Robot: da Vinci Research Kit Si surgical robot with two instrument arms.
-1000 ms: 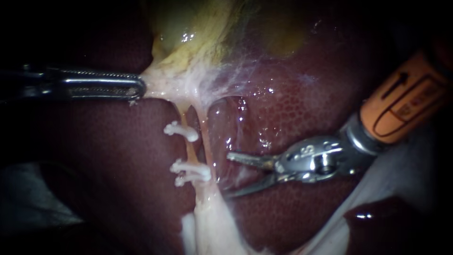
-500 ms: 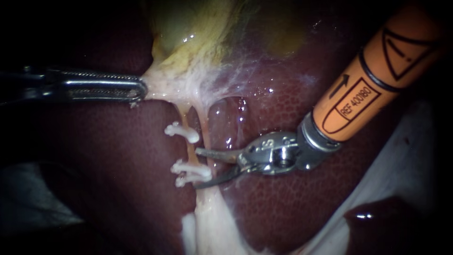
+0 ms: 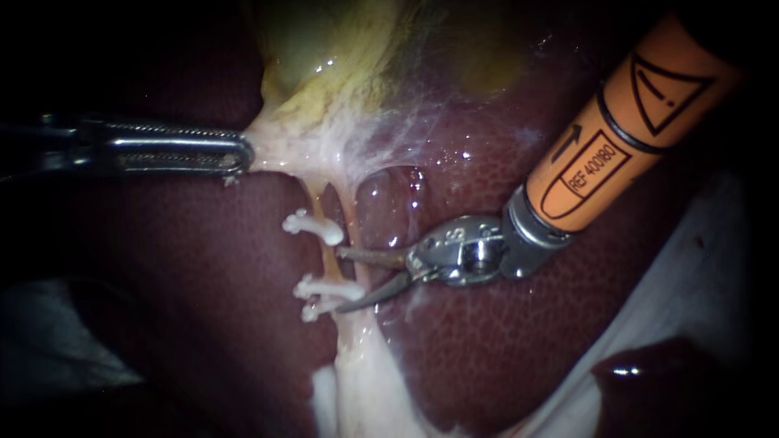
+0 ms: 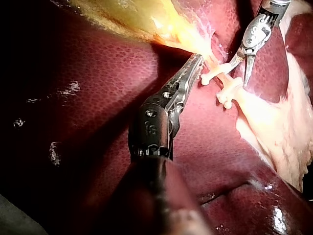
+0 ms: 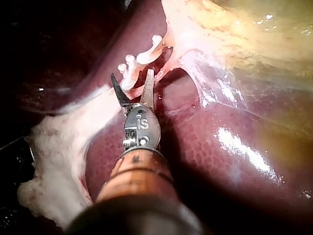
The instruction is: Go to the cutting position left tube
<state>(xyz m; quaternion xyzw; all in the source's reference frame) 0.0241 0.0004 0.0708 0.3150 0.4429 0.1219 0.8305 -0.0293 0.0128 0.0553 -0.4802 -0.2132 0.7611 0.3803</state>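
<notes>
My left instrument (image 3: 237, 154) comes in level from the left, its jaws shut on the pale tissue below the yellow gallbladder (image 3: 341, 57), pulling it taut. Two thin tubes run down from there. The left tube (image 3: 328, 261) carries one white clip (image 3: 312, 227) above and two white clips (image 3: 329, 289) below. My right instrument (image 3: 339, 281) has curved blades standing open, one tip just under the upper clip and the other at the lower clips, lying across the right tube (image 3: 350, 231). The right wrist view shows the open blades (image 5: 131, 78) at the clips (image 5: 128, 73).
Dark red liver (image 3: 203, 284) lies all around the tubes. Pale fatty tissue (image 3: 365, 381) hangs below the clips. A band of pale tissue lies at the lower right. The right instrument's orange shaft (image 3: 633, 122) crosses the upper right.
My right instrument has moved left to the tubes; its open blade tips now sit between the upper and lower clips. The left instrument has kept its hold and place.
</notes>
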